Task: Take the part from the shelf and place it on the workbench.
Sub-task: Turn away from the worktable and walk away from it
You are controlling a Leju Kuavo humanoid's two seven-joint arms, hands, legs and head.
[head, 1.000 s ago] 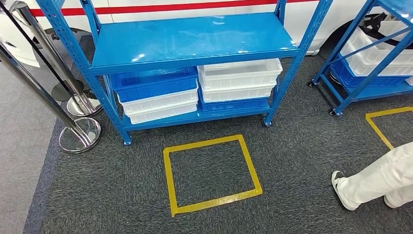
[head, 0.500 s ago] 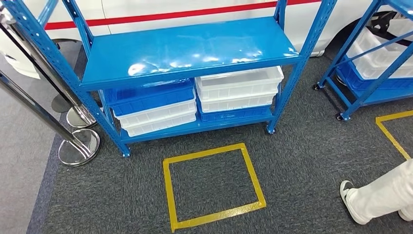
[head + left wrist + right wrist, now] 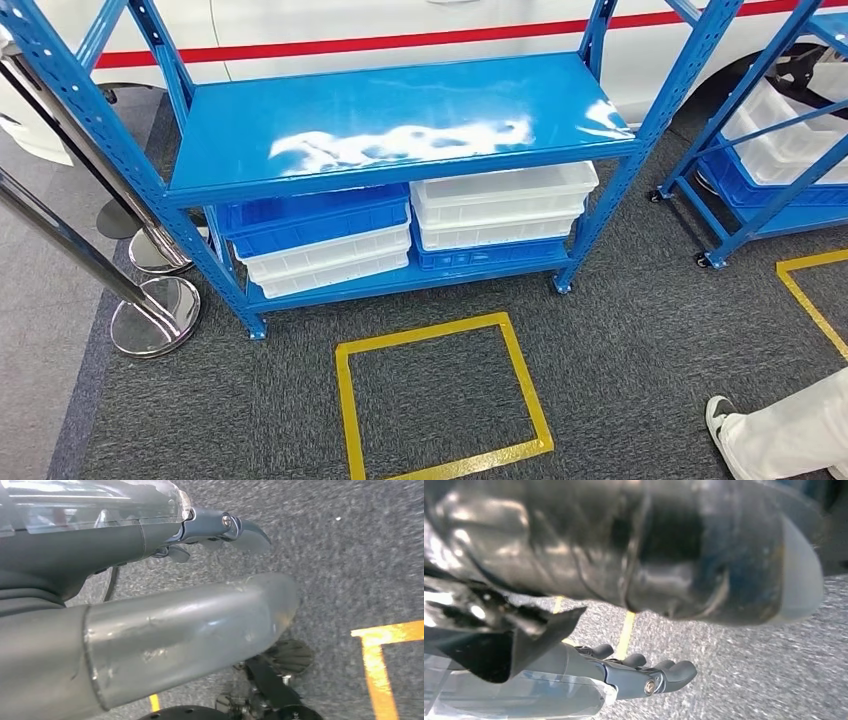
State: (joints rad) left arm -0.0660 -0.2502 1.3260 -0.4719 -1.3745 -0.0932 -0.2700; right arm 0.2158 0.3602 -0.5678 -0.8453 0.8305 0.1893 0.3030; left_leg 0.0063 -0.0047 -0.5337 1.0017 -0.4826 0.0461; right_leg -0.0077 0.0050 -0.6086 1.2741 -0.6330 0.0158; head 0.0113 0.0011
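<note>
Grey carpet runs up to the blue shelf (image 3: 400, 120); no part is discernible on it. Both hands, left (image 3: 190, 625) and right (image 3: 634, 675), hang over the floor, fingers loosely curled, holding nothing.

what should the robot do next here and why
Probably step forward into the yellow floor square. The blue shelf and its stacked bins lie beyond it, and both arms hang over carpet: left robot hand, right robot hand, neither holding anything.
</note>
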